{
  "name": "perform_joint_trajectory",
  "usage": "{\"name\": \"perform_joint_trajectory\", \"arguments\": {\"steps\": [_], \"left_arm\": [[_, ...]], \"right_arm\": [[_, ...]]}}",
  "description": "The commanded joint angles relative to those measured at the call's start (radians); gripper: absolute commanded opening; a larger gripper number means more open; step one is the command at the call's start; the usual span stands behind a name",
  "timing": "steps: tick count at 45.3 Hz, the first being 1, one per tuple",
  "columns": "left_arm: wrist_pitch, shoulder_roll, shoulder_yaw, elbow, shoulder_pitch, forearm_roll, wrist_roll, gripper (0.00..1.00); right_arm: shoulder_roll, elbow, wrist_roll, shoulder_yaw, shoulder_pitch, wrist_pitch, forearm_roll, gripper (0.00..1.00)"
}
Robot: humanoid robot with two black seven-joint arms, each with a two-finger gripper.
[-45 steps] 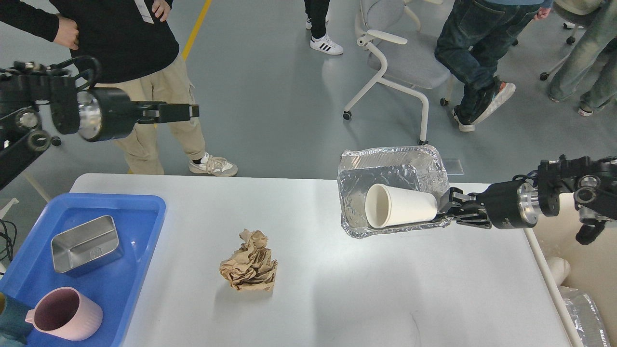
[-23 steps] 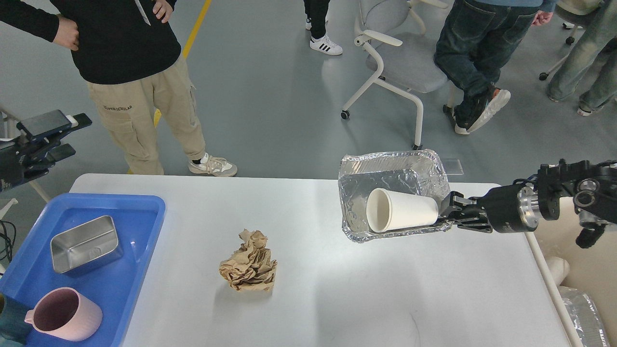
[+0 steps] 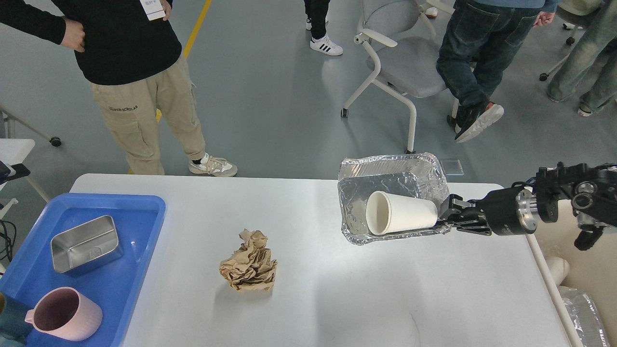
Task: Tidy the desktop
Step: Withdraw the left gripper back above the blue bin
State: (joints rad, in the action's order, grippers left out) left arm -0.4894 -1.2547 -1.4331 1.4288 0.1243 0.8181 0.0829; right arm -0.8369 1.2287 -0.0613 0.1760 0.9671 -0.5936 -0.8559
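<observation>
The white desktop (image 3: 337, 289) fills the lower view. My right gripper (image 3: 446, 215) comes in from the right and is shut on the right rim of a foil tray (image 3: 356, 193), held tilted above the desktop. A white paper cup (image 3: 402, 213) lies on its side in the tray, mouth to the left. A crumpled brown paper ball (image 3: 249, 262) lies on the desktop at mid-left. My left gripper is out of view.
A blue tray (image 3: 125, 270) at the left holds a steel box (image 3: 86, 243) and a pink mug (image 3: 62, 314). A cream bin (image 3: 578, 270) with another foil tray (image 3: 585, 315) stands off the table's right edge. People and a grey chair (image 3: 400, 67) stand beyond the table.
My left arm has withdrawn out of view to the left. My right gripper has kept hold of the foil tray with the cup, shifting it only slightly.
</observation>
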Motion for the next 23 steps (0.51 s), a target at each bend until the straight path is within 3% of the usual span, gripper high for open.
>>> {"name": "perform_joint_trajectory", "arguments": {"steps": [1,23], "left_arm": [[-0.002,-0.026,0.0,0.004,0.003,-0.048,0.003,0.97],[-0.003,0.031,0.082,-0.013,-0.009,0.039,0.0,0.97]], "right_arm": [[-0.005,0.0,0.0,0.0,-0.001,0.0,0.0,0.0],[-0.013,0.003,0.0,0.0,0.004,0.0,0.0,0.0]]}}
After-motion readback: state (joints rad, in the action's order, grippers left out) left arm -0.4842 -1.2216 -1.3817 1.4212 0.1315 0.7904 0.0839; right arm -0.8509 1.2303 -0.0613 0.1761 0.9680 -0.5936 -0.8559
